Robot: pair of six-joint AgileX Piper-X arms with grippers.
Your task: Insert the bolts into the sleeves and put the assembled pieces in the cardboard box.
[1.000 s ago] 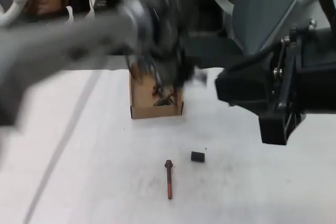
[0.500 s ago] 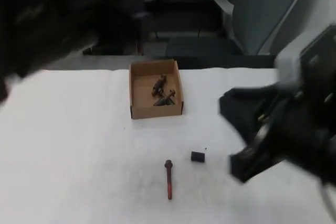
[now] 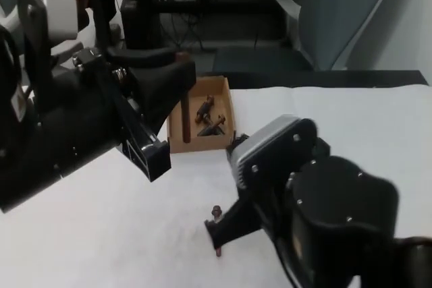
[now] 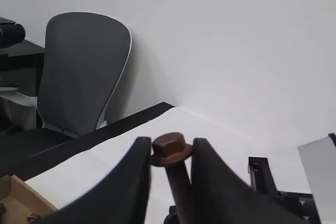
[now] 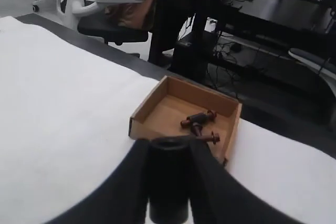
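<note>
Left wrist view first: what have you got there?

My left end effector (image 4: 171, 142) is clenched on a rust-coloured bolt (image 4: 180, 192). The hex head sits right at the fingertips and the shank runs back between the two black fingers (image 4: 131, 187).

And the other side?

My right end effector (image 5: 168, 150) is grasping a black sleeve (image 5: 168, 182). The sleeve is pinched between both fingers with its open end facing outward, toward the box.

So bolt and sleeve are apart?

Yes, one in each arm, and they are not touching. In the high view my left arm is up at the left and my right arm is low at the right.

Where is the cardboard box?

The cardboard box (image 5: 157, 132) stands open on the bench (image 3: 101, 220), beyond the sleeve in the right wrist view. Two assembled pieces (image 5: 199, 118) lie inside, close together, toward its near right corner. In the high view my left arm covers the box's left side, and the held bolt's shank shows in front of it.

Anything loose on the bench?

A second bolt (image 3: 217, 211) lies on the white cover, nearer to me than the box. Its head shows just beside my right arm, which hides most of its length.

And around the bench?

A grey office chair (image 4: 84, 72) stands past the far edge, against a pale wall.
</note>
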